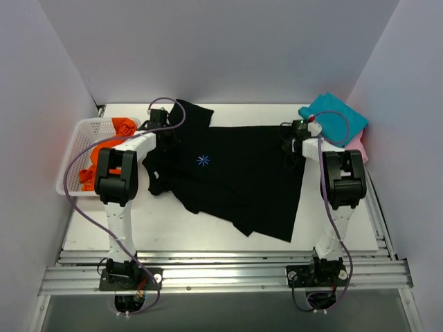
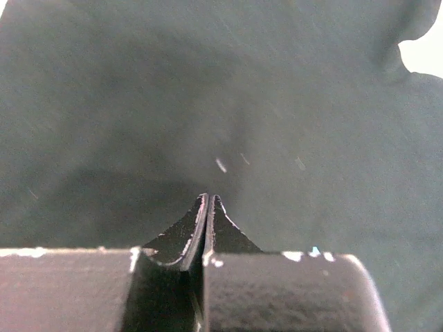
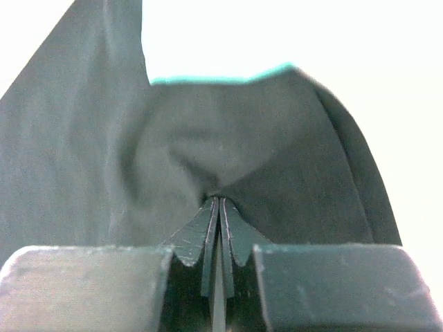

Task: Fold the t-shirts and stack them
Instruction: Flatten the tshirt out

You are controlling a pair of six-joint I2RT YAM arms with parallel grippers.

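Note:
The large black t-shirt (image 1: 235,173) lies spread across the middle of the table, its light-blue starburst mark (image 1: 203,160) facing up. My left gripper (image 1: 160,124) is at the shirt's far left shoulder. In the left wrist view its jaws (image 2: 209,198) are shut with black cloth (image 2: 221,104) filling the view. My right gripper (image 1: 291,136) is at the shirt's far right corner. In the right wrist view its jaws (image 3: 219,200) are shut on a bunched pinch of black cloth (image 3: 242,152). A teal shirt (image 1: 336,117) lies on a pink one (image 1: 357,146) at the far right. Orange shirts (image 1: 123,127) sit in the basket.
A white plastic mesh basket (image 1: 73,155) stands at the left edge of the table, beside my left arm. White walls close in the table on the left, back and right. Metal rails (image 1: 221,270) run along the near edge.

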